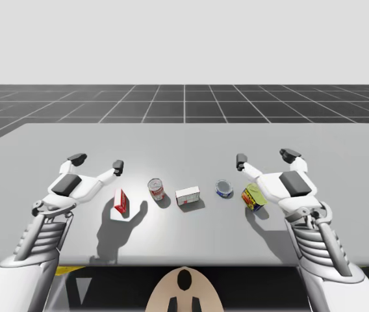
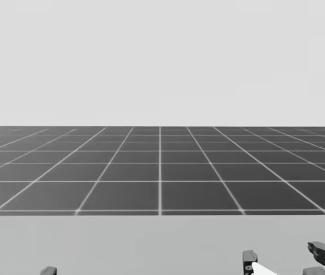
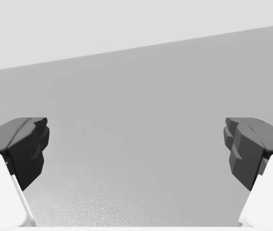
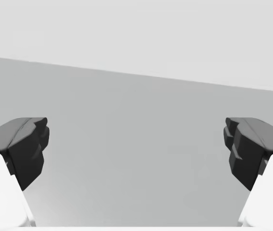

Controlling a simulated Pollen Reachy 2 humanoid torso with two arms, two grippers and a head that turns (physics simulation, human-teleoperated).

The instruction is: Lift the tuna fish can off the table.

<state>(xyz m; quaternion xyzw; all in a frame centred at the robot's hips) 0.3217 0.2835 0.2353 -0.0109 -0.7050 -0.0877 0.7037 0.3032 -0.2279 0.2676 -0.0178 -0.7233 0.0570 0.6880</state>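
Nearest me on the tabletop [image 1: 184,240], a row of five things lies between my two forearms, all of it short of both claws' fingertips. Behind my left claw [image 1: 97,162], toward its inner side, stands a red and white box [image 1: 121,202], just beside that arm's wrist. Further inward comes a red and white can [image 1: 156,190], upright, then a white box [image 1: 188,195] lying flat at about the middle of the row. The tuna fish can [image 1: 224,188], low, round and blue, rests on the tabletop behind my right claw [image 1: 266,158], on its inner side and apart from the inner finger. Closer to that claw's wrist sits a yellow and green box [image 1: 254,197], set at an angle, just beside the white hand. I cannot tell whether they touch.

Both claws hover over the tabletop with their fingers spread wide, gripping nothing. In the left wrist view the dark fingertips [image 3: 28,144] stand far apart, with grey tabletop ahead of them. In the right wrist view the fingertips [image 4: 252,147] are spread the same way, also with grey tabletop ahead. Beyond the claws the tabletop runs on to its far edge, and past that lies a dark gridded floor [image 2: 160,172] under a pale background.
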